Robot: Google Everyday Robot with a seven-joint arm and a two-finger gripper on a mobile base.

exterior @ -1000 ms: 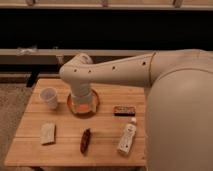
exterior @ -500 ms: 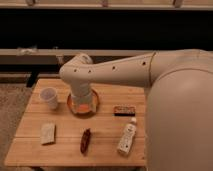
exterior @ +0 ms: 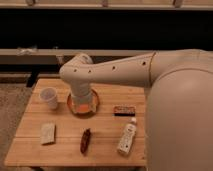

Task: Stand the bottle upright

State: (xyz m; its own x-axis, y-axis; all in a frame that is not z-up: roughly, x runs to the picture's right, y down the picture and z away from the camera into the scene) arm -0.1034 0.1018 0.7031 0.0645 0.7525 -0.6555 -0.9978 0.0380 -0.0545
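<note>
The bottle (exterior: 127, 136) is slim and whitish with a white cap and a pale label. It lies on its side near the front right of the wooden table (exterior: 105, 152), cap pointing away from me. My big white arm reaches in from the right and bends down over the orange bowl (exterior: 70, 106). My gripper (exterior: 82, 103) hangs at the arm's end, right over the bowl, well left of and behind the bottle. It holds nothing that I can see.
A translucent white cup (exterior: 49, 96) stands at the table's left. A dark red elongated object (exterior: 85, 140) lies front centre. A pale flat packet (exterior: 48, 133) lies front left. A small dark bar (exterior: 123, 110) lies just behind the bottle. A dark bench runs behind.
</note>
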